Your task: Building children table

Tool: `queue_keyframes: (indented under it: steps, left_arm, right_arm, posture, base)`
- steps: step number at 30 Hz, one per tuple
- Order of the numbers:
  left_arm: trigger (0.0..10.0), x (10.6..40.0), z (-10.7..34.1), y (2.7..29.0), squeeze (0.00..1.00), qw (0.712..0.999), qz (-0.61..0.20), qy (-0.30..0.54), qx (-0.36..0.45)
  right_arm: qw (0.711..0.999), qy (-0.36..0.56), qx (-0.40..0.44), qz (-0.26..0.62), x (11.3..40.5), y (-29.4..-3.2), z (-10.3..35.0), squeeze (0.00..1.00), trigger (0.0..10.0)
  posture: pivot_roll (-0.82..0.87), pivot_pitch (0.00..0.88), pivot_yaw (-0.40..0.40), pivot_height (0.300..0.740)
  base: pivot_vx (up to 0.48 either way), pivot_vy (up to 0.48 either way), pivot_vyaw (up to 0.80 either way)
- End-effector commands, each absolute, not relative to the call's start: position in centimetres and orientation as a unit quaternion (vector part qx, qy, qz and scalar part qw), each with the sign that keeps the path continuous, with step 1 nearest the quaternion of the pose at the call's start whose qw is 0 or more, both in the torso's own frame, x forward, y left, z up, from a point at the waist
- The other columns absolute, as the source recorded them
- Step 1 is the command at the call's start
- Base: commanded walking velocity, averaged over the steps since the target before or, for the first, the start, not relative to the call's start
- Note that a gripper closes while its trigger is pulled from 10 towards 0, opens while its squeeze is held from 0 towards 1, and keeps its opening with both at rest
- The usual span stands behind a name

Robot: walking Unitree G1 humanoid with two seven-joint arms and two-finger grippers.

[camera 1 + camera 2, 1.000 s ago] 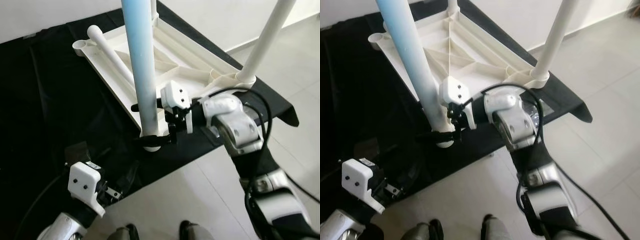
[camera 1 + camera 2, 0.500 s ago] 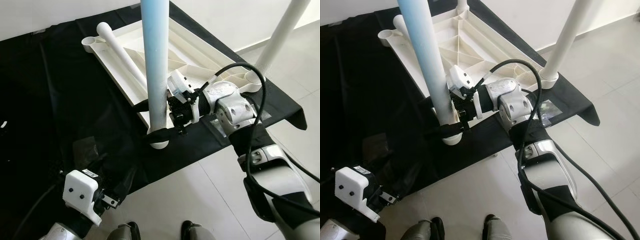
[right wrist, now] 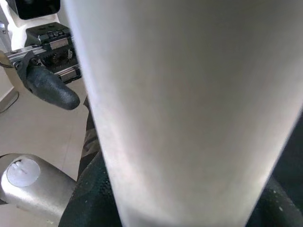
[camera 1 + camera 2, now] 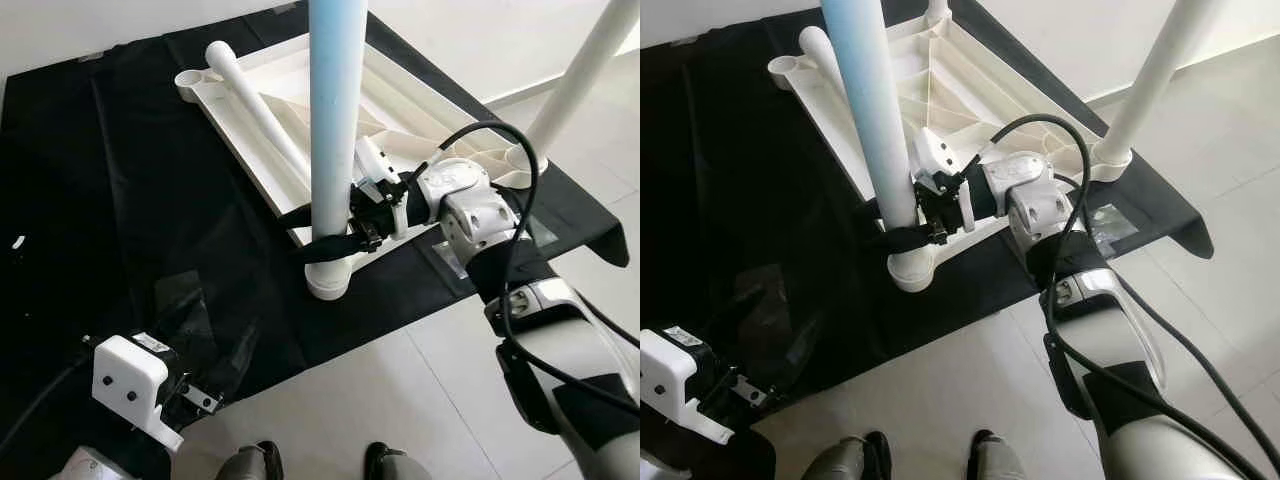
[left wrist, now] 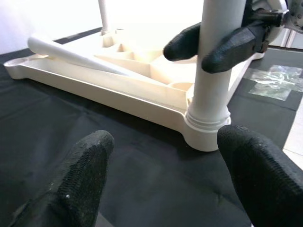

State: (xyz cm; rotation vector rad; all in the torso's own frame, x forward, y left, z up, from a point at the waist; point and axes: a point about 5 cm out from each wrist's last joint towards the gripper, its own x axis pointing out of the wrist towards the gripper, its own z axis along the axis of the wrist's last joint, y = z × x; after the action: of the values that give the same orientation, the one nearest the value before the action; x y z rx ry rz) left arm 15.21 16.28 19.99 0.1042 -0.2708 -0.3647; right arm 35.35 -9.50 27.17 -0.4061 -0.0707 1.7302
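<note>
Fingers of my right gripper (image 4: 335,232) clamp the pale blue leg (image 4: 335,140) just above its corner socket (image 4: 328,277), which the foot now meets after a second of easing downward; seating looks close. Leg stands upright, long axis vertical, on the upturned white tabletop (image 4: 290,110) lying on black cloth (image 4: 120,200). My left gripper (image 5: 161,170), fingers spread and empty, hovers near.
</note>
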Motion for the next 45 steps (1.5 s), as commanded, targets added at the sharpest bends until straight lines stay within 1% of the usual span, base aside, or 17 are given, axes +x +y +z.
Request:
queue_keyframes:
  steps: [1, 6, 8, 10, 11, 12, 14, 19, 26, 27, 28, 29, 33, 34, 35, 41, 45]
  left_arm:
    - [10.0, 15.1, 19.6, 16.4, 0.00, 0.974, -0.181, -0.119, 0.060]
    - [10.0, 15.3, 19.7, 16.5, 0.00, 0.974, -0.182, -0.118, 0.059]
    - [10.0, 15.4, 19.7, 16.5, 0.00, 0.975, -0.182, -0.117, 0.058]
    - [10.0, 15.4, 19.7, 16.5, 0.00, 0.975, -0.181, -0.117, 0.057]
    - [10.0, 15.4, 19.7, 16.5, 0.00, 0.975, -0.181, -0.117, 0.057]
    - [10.0, 15.4, 19.6, 16.5, 0.00, 0.975, -0.181, -0.116, 0.057]
    - [10.0, 15.5, 19.6, 16.6, 0.00, 0.975, -0.179, -0.116, 0.057]
    - [10.0, 16.0, 19.4, 16.2, 0.00, 0.975, -0.182, -0.117, 0.051]
    - [10.0, 16.4, 19.2, 16.1, 0.00, 0.974, -0.184, -0.119, 0.049]
    - [10.0, 16.3, 19.1, 16.1, 0.00, 0.975, -0.183, -0.117, 0.047]
    - [10.0, 16.3, 19.0, 16.1, 0.00, 0.975, -0.182, -0.117, 0.046]
    - [10.0, 16.3, 18.8, 15.9, 0.00, 0.975, -0.184, -0.114, 0.044]
    - [10.0, 16.2, 18.4, 15.5, 0.00, 0.975, -0.190, -0.107, 0.039]
    - [10.0, 16.3, 18.3, 15.3, 0.00, 0.975, -0.191, -0.105, 0.037]
    - [10.0, 16.3, 18.2, 15.2, 0.00, 0.975, -0.194, -0.103, 0.035]
    - [10.0, 16.2, 17.9, 15.0, 0.00, 0.975, -0.198, -0.098, 0.036]
    - [10.0, 16.0, 17.6, 14.8, 0.00, 0.973, -0.206, -0.091, 0.052]
  right_arm:
    - [0.637, -0.022, -0.178, 0.750, 35.3, -10.9, 26.6, 0.00, 0.0]
    - [0.655, -0.038, -0.179, 0.733, 35.2, -11.6, 26.3, 0.00, 0.0]
    - [0.723, -0.047, -0.175, 0.667, 35.4, -10.8, 25.4, 0.00, 0.0]
    - [0.828, -0.071, -0.151, 0.536, 35.9, -9.2, 24.5, 0.00, 0.0]
    - [0.828, -0.071, -0.151, 0.536, 35.9, -9.2, 24.5, 0.00, 0.0]
    - [0.914, -0.077, -0.056, 0.395, 35.7, -8.9, 24.4, 0.00, 0.0]
    - [0.970, -0.044, 0.010, 0.240, 33.7, -9.4, 22.6, 0.00, 0.0]
    - [0.963, -0.015, 0.003, 0.269, 30.9, -6.2, 20.3, 0.00, 0.0]
    - [0.955, -0.036, 0.016, 0.292, 31.3, -4.1, 21.9, 0.00, 0.0]
    - [0.951, -0.036, 0.011, 0.306, 31.1, -3.8, 22.1, 0.00, 6.4]
    - [0.952, -0.031, 0.010, 0.305, 30.8, -3.5, 22.3, 0.00, 6.4]
    - [0.948, -0.031, -0.005, 0.318, 30.3, -3.1, 22.6, 0.00, 10.0]
    - [0.933, -0.040, -0.025, 0.357, 29.2, -2.5, 23.3, 0.00, 10.0]
    - [0.927, -0.049, -0.022, 0.372, 29.0, -2.4, 23.6, 0.66, 10.0]
    - [0.914, -0.060, -0.019, 0.400, 28.8, -2.3, 24.0, 1.00, 10.0]
    - [0.869, -0.104, -0.026, 0.483, 29.2, -2.4, 26.0, 1.00, 10.0]
    - [0.802, -0.117, -0.100, 0.577, 29.9, -3.7, 27.3, 1.00, 10.0]
  posture:
    - [0.08, 0.278, 0.010, 0.740]
    - [0.07, 0.279, 0.014, 0.740]
    - [0.06, 0.278, 0.003, 0.740]
    - [0.06, 0.275, -0.006, 0.740]
    - [0.06, 0.275, -0.006, 0.740]
    - [0.06, 0.280, 0.000, 0.740]
    - [0.06, 0.282, 0.002, 0.740]
    - [0.05, 0.278, 0.009, 0.740]
    - [0.00, 0.267, -0.010, 0.740]
    - [0.00, 0.266, -0.006, 0.740]
    - [0.00, 0.266, -0.006, 0.740]
    - [-0.01, 0.268, 0.000, 0.740]
    - [-0.01, 0.267, 0.001, 0.740]
    - [-0.01, 0.267, 0.001, 0.740]
    - [-0.01, 0.267, 0.002, 0.740]
    - [0.01, 0.271, 0.003, 0.740]
    - [0.03, 0.270, 0.016, 0.740]
  base:
    - [0.000, 0.000, 0.00]
    - [0.000, 0.000, 0.00]
    - [0.000, 0.000, 0.00]
    - [0.000, 0.000, 0.00]
    - [0.000, 0.000, 0.00]
    - [0.000, 0.000, 0.00]
    - [0.000, 0.000, 0.00]
    - [0.000, 0.000, 0.00]
    - [0.000, 0.000, 0.00]
    - [0.000, 0.000, 0.00]
    - [0.000, 0.000, 0.00]
    - [0.000, 0.000, 0.00]
    - [0.000, 0.000, 0.00]
    - [0.000, 0.000, 0.00]
    - [0.000, 0.000, 0.00]
    - [0.000, 0.000, 0.00]
    - [0.000, 0.000, 0.00]
